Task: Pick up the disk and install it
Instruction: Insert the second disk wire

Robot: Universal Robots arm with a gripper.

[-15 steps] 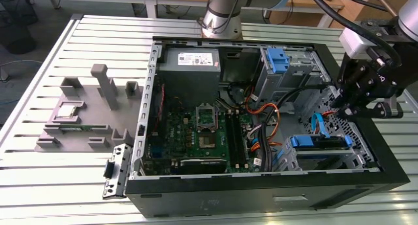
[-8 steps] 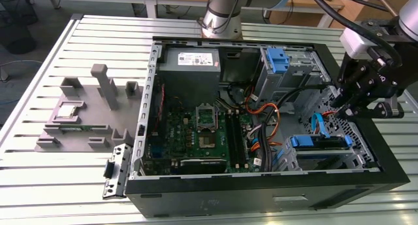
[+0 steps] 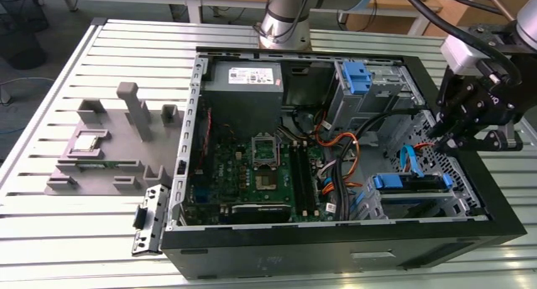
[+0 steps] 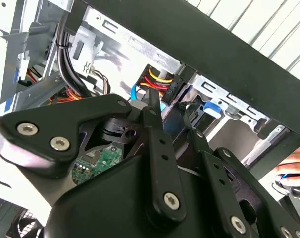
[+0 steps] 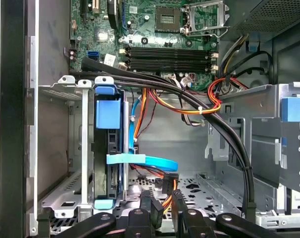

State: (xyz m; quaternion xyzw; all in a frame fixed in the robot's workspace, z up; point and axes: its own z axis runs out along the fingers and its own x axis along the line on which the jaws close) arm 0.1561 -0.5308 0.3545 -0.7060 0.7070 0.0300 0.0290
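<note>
Now | pincer (image 5: 162, 201): black metal fingers apart, empty | disk (image 5: 110, 148): blue-framed slab seated in steel bay

disk (image 5: 110, 148) apparently seated in drive cage (image 5: 66, 148), beside gripper (image 5: 162, 201); motherboard (image 5: 155, 29) beyond jaws.

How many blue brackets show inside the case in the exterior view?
2. One bracket stands in the cage at the far corner; the other sits in the near cage at the view's right, below the hand. Others may be hidden.
</note>
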